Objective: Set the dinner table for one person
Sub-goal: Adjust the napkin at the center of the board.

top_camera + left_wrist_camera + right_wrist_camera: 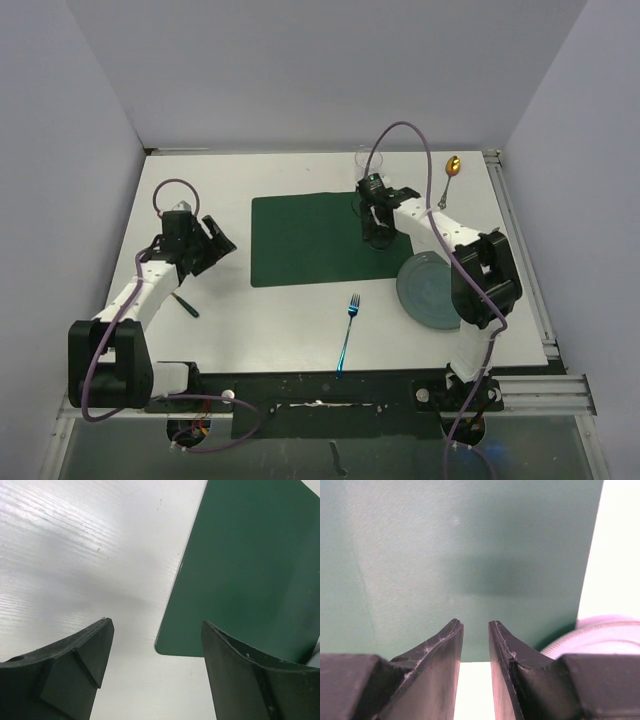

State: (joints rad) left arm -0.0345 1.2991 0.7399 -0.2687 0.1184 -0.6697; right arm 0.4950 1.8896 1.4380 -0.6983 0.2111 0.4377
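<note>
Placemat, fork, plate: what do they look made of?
Placemat: thin flat sheet, matte dark green, maybe vinyl or fabric. Fork: likely metal, with a glossy blue-tinted finish. Plate: grey, smooth, low sheen; ceramic or plastic, unclear.

Top cam, high behind the near edge of the desk (290, 320), looks down on all of it; wrist cams sit close above it, left facing a corner of the green placemat (310, 240), right low over its edge; all three share that placemat.

On the dinner table (270, 330), plate (428, 292) lies right of placemat (315, 240), fork (347, 333) before placemat.
</note>
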